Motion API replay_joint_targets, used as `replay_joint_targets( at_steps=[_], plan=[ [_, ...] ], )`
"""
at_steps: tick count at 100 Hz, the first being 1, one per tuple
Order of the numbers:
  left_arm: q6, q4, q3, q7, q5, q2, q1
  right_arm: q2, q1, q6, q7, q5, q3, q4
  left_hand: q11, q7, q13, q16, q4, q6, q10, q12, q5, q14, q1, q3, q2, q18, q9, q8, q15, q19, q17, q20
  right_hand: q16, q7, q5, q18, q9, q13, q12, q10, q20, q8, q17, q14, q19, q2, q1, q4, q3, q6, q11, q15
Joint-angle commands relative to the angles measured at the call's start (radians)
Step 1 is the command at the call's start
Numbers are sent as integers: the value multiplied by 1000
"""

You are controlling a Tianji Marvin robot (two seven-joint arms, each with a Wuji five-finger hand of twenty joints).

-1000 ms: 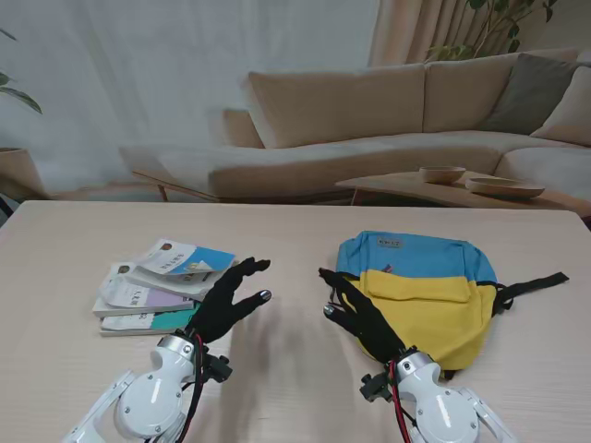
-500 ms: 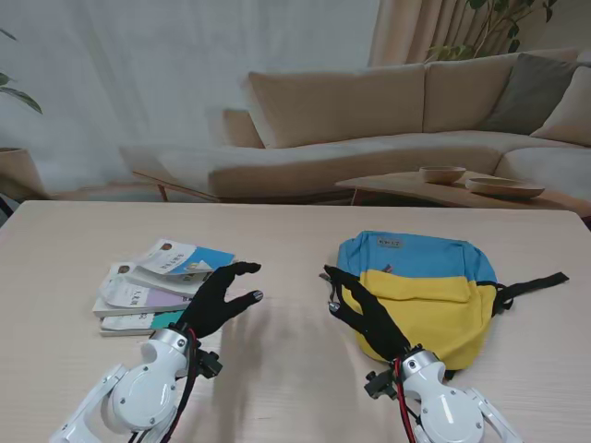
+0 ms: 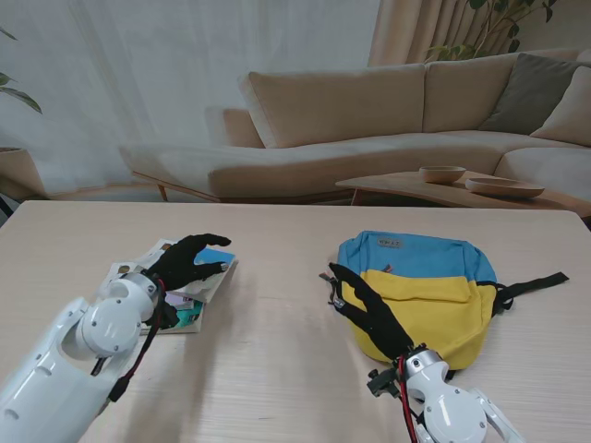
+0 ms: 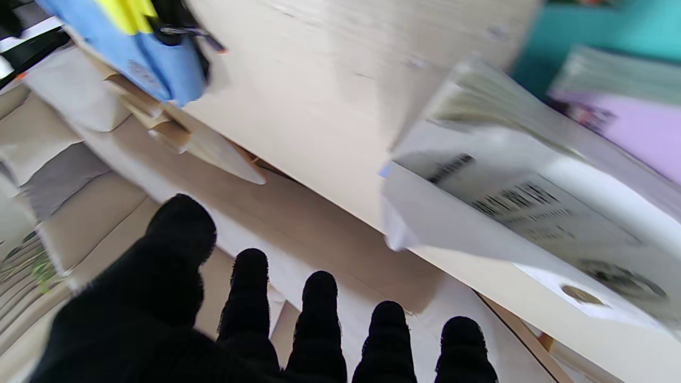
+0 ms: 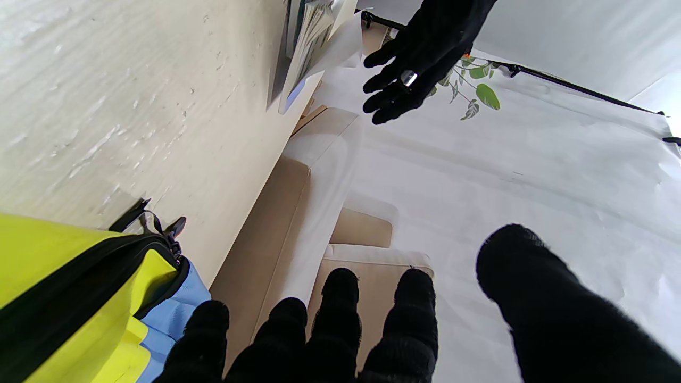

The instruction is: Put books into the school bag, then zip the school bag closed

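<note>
A small stack of books (image 3: 189,288) lies on the table at the left, a white and blue one on top (image 4: 532,213). My left hand (image 3: 187,259), in a black glove, hovers over that stack with its fingers (image 4: 319,319) spread and nothing held. The blue and yellow school bag (image 3: 420,291) lies flat at the right, its black zipper line (image 5: 80,276) and pull (image 5: 173,231) showing. My right hand (image 3: 367,310) is open at the bag's left edge, fingers (image 5: 340,319) stretched out, not gripping the bag.
The light wooden table (image 3: 277,369) spreads between books and bag. Black straps (image 3: 531,281) trail from the bag's right side. Beyond the far edge stand a beige sofa (image 3: 369,120) and a low side table with bowls (image 3: 462,180).
My left hand has swung left and farther from me, from the table beside the books to over the stack. My right hand has stayed at the bag's left edge, shifting slightly.
</note>
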Motion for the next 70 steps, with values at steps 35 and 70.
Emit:
replay_joint_targets(
  at_steps=[35, 70],
  plan=[
    [-37, 228, 51, -112, 67, 39, -247, -6, -29, -22, 25, 25, 15, -9, -6, -6, -2, 21, 0, -56, -35, 1, -45, -27, 25, -2, 0, -13, -16, 22, 9, 33, -19, 63, -6, 37, -12, -33, -16, -21, 12, -8, 7, -29, -1, -29, 1, -17, 36, 6, 4, -8, 16, 3],
    [-28, 320, 115, -135, 207, 54, -317, -5, -41, -34, 27, 35, 29, -22, -13, -58, 5, 16, -4, -99, -56, -6, -46, -33, 56, 32, -25, -14, -16, 8, 17, 43, -22, 107, -6, 52, -12, -33, -14, -20, 12, -4, 4, -38, -2, -26, 3, -18, 38, 6, 5, -5, 17, 5]
  ],
)
